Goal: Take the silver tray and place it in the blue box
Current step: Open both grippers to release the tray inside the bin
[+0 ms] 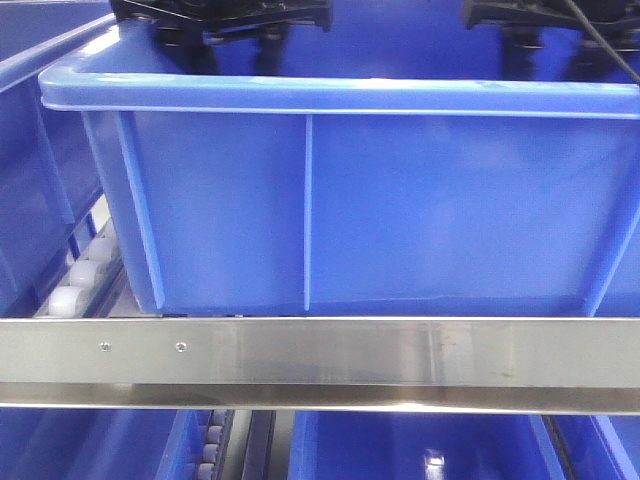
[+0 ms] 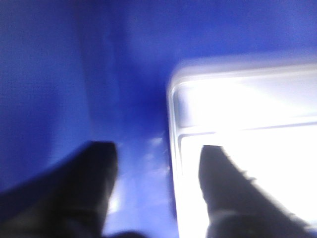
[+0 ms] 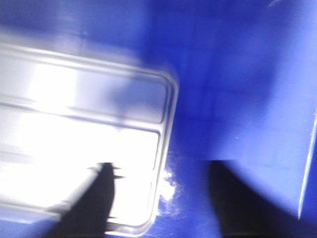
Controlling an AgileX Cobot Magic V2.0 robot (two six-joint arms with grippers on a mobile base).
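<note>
Tray lies flat on the box floor, between my two grippers. Left gripper is spread, straddling the tray's end rim, one finger over the tray, one outside. Right gripper is spread the same way over the opposite end. Long axis runs gripper to gripper; both look equally near. Tray is shiny, glare-washed, ridged, with rounded corners.

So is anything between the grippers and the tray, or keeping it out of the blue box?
Nothing visible. The tray already lies on the blue box floor. The left gripper and right gripper are open, each straddling a tray end, one finger over the tray, one over blue plastic.
</note>
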